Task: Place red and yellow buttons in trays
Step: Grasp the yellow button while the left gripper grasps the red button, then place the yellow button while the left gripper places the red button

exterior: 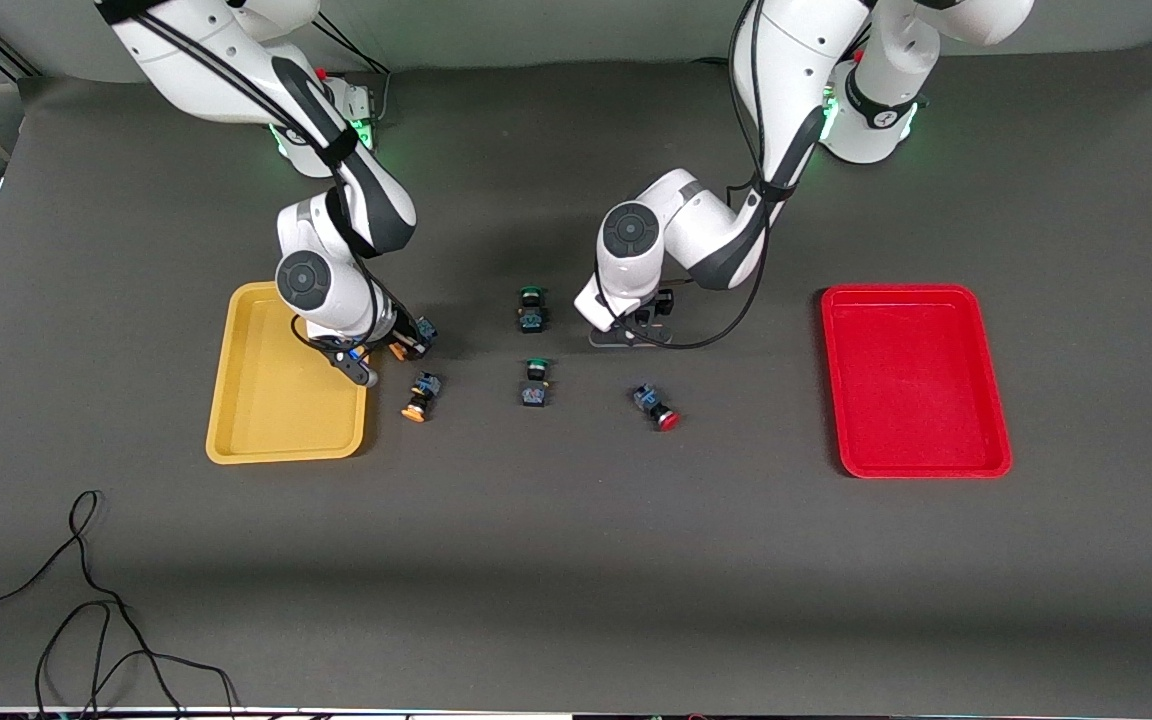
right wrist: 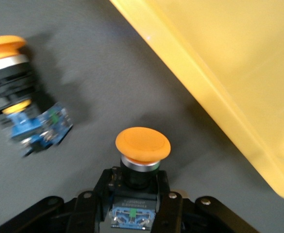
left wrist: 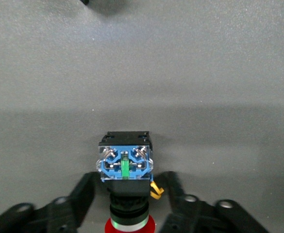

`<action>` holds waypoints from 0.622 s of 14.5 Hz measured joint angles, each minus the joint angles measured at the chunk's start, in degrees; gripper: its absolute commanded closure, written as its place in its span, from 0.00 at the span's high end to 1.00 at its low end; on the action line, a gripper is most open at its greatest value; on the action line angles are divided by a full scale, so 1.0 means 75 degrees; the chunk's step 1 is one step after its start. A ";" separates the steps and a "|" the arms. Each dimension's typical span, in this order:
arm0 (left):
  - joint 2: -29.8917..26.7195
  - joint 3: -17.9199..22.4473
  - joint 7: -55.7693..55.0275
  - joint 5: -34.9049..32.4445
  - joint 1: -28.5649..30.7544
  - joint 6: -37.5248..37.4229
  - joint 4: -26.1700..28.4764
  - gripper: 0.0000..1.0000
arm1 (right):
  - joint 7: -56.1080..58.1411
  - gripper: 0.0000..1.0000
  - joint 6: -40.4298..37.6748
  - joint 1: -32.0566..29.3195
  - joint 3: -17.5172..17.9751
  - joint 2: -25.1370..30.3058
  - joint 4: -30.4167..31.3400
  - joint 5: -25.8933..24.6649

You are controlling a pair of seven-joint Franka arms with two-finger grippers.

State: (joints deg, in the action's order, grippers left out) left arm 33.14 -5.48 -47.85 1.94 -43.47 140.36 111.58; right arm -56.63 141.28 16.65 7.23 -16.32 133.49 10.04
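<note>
My right gripper is shut on an orange-yellow button, low over the table next to the yellow tray; that tray's rim shows in the right wrist view. A second yellow button lies on the table beside the tray and also shows in the right wrist view. My left gripper is open and low, its fingers on either side of a red button without touching it. The hand hides that button in the front view. Another red button lies nearer the front camera. The red tray holds nothing.
Two green-capped switches lie in the middle between the grippers. A loose black cable lies near the front edge at the right arm's end.
</note>
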 measured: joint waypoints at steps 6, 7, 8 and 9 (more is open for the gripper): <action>-0.0235 0.0041 -0.0173 0.0002 0.0015 -0.0764 -0.0405 0.10 | 0.0772 0.05 -0.2288 -0.0591 -0.0802 0.2185 -0.0134 -0.0007; -0.0449 0.0072 -0.0190 0.0007 0.0033 -0.1247 -0.0604 0.10 | 0.1177 0.05 -0.2511 -0.0691 -0.1146 0.2297 -0.0097 -0.0007; -0.0724 0.0105 -0.0209 0.0008 0.0083 -0.1675 -0.0784 0.10 | 0.1502 0.05 -0.2656 -0.0778 -0.1408 0.2345 -0.0061 -0.0007; -0.1057 0.0125 -0.0212 0.0008 0.0193 -0.2033 -0.0901 0.10 | 0.1764 0.05 -0.2694 -0.0829 -0.1621 0.2353 0.0004 -0.0007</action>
State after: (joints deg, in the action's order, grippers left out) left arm 25.21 -4.54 -49.44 2.00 -42.03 125.11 104.82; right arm -43.40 121.08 10.43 -4.93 1.32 133.52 9.99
